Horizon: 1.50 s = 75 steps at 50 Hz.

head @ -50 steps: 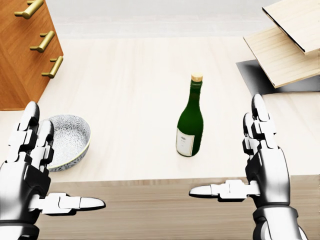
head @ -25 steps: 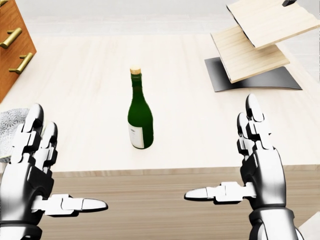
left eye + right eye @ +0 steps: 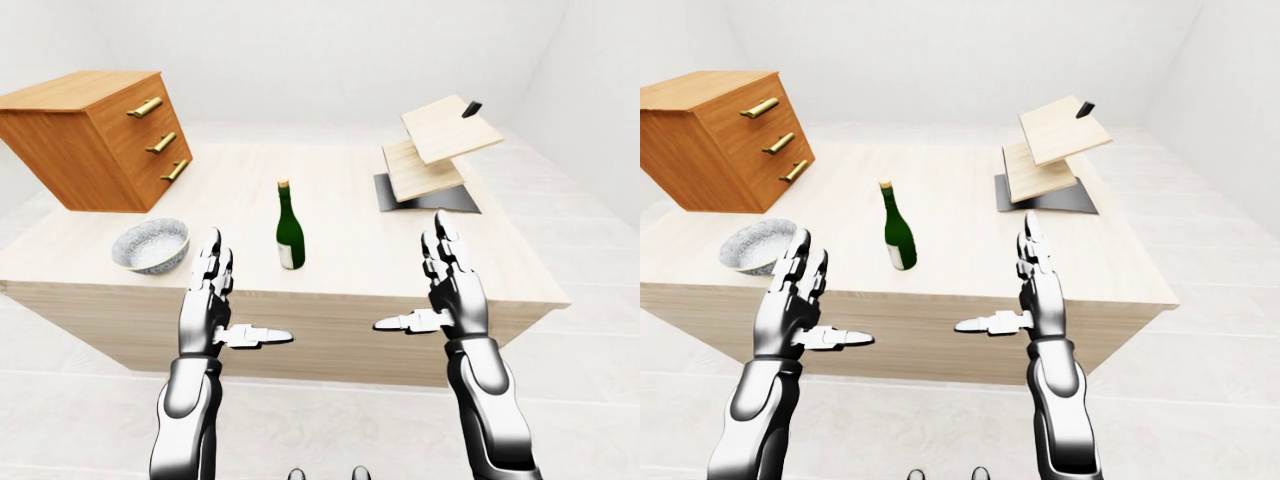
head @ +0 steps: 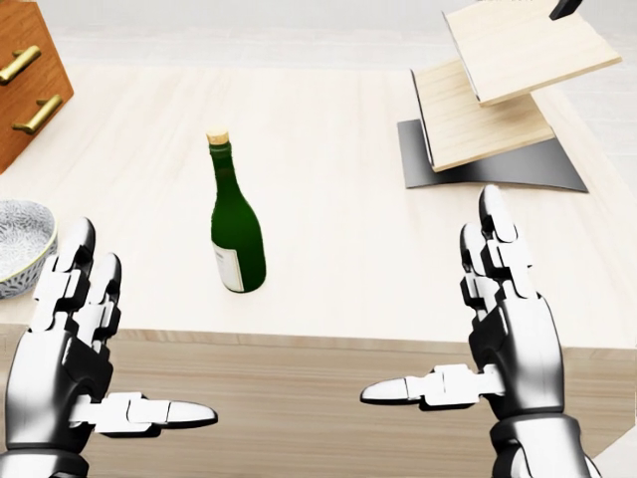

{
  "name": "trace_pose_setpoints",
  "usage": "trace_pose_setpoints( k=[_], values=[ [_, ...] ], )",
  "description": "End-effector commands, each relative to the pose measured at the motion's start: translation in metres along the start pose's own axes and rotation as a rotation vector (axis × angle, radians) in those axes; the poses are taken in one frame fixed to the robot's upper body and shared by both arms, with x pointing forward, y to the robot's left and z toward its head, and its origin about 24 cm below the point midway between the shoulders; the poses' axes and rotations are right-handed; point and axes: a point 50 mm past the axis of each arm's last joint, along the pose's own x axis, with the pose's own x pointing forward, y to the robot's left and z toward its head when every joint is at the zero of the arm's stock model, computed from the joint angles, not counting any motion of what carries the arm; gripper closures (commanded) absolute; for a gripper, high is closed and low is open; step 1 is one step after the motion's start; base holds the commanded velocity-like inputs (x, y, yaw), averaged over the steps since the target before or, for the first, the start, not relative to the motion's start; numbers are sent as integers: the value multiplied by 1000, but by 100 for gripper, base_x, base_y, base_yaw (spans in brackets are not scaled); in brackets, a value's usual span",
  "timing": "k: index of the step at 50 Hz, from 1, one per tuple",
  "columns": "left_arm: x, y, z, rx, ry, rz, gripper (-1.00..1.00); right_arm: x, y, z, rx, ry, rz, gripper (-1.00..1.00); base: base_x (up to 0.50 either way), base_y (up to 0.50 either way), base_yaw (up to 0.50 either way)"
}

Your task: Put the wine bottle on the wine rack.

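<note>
Bottle (image 3: 290,228) stands upright near the middle of the table (image 3: 330,255) in the left-eye view, cork up, untouched, between a patterned bowl (image 3: 151,245) to its left and the rack (image 3: 432,150) far to its right. The rack is two tilted wooden boards on a dark base, sloped presumably so a bottle can lie cradled on them. A wooden drawer chest (image 3: 95,135) sits at the table's far left, clear of the work. Both arms are raised short of the table's near edge, which suggests an approach posture and not a grasp.

In the head view, the left robot hand (image 4: 75,354) hovers at lower left, fingers straight and close together, thumb pointing inward, holding nothing. The right robot hand (image 4: 498,329) mirrors it at lower right, equally open and empty. The bottle lies between them but nearer the left one and farther off, so either could reach in; the right seems the better choice, since the rack is on its side. The open fingers look ready to close round the bottle's body.

The right-eye view shows the same layout, the bottle well apart from the rack, so the task is yet to begin.
</note>
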Motion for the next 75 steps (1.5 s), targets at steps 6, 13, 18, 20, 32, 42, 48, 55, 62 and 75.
trace_pose_setpoints(
  k=[6, 13, 18, 20, 32, 42, 48, 55, 62, 75],
  values=[
    [2, 3, 6, 3, -25, 5, -100, 4, 4, -4, 26, 14, 26, -100, 0, 0, 50],
    [1, 2, 1, 2, -7, 3, -100, 3, 5, -2, 24, 6, 29, -100, 0, 0, 50],
    [1, 2, -2, -1, 8, 2, -100, 1, 6, 1, 23, -5, 26, -100, 0, 0, 50],
    [1, 2, -3, -1, 11, 2, -100, 1, 6, 4, 24, -17, 24, -100, 0, 0, 50],
    [0, 0, -6, -4, 24, -3, -100, -2, 7, 3, -4, -11, 19, -100, 0, 1, 37],
    [-2, -1, -2, -4, 9, -5, -100, -3, 14, 0, -38, 5, 50, -100, 20, -35, 0],
    [-2, 0, -4, -5, 18, -3, -100, -4, 14, -1, -46, 12, 52, -100, 25, -43, 0],
    [-2, 0, -9, -7, 39, -4, -100, -5, 13, 0, -40, 8, 43, -100, 16, -27, 0],
    [-2, 0, -8, -7, 36, -3, -100, -4, 13, -1, -28, 11, 43, -100, 0, 0, 0],
    [-3, 0, -7, -8, 33, -2, -100, -4, 12, -3, -37, 17, 44, -100, 35, -10, 0]
  ],
)
